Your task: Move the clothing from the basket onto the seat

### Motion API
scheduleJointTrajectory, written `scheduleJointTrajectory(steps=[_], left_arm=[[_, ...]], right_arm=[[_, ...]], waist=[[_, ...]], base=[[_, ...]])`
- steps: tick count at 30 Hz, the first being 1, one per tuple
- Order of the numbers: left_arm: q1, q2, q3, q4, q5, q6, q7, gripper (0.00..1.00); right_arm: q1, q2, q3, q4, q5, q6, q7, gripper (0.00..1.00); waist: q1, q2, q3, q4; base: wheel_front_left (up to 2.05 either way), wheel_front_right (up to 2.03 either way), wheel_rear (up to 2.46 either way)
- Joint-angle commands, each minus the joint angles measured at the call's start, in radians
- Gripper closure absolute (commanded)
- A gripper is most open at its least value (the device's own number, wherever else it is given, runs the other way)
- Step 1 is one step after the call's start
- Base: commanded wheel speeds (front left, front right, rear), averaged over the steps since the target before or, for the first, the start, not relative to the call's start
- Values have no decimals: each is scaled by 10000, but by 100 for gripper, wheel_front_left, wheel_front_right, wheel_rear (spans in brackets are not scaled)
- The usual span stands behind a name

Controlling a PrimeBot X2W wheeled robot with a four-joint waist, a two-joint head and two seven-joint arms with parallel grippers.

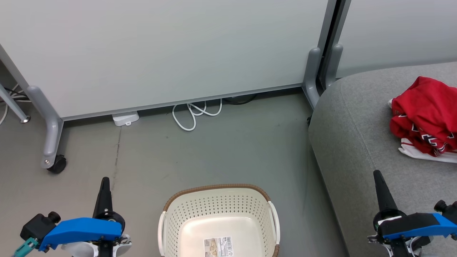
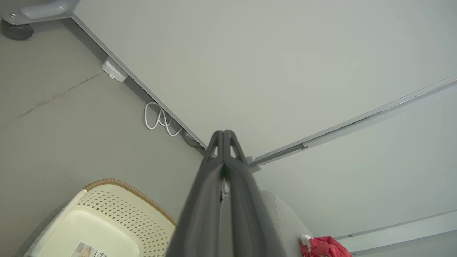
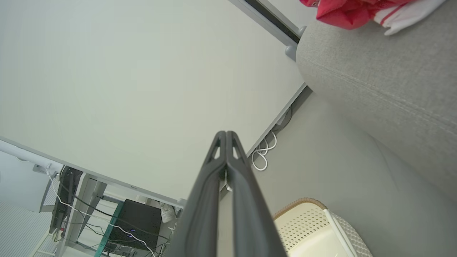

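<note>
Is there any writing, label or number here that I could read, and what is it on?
No text here reads clearly.
Sticker on the bottom of the basket: a barcode and fine print, too small to read.
Red clothing on the seat: black-and-white lettering, folded over and not legible.
</note>
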Motion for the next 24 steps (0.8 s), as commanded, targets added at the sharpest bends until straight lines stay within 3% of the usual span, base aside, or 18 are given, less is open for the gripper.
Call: scheduleJointTrajectory(steps=[1, 24], left_arm=[[-232, 14, 92, -159, -294, -57, 67, 100], [-268, 2, 302, -374, -2567, -79, 643, 100]], right_arm=[[-248, 2, -52, -114, 295, 3, 59, 100], [-298, 37, -206, -93, 2599, 3, 640, 100]], waist=[[0, 0, -6, -5], [0, 0, -100, -84]], base=[[0, 0, 0], [0, 0, 0]])
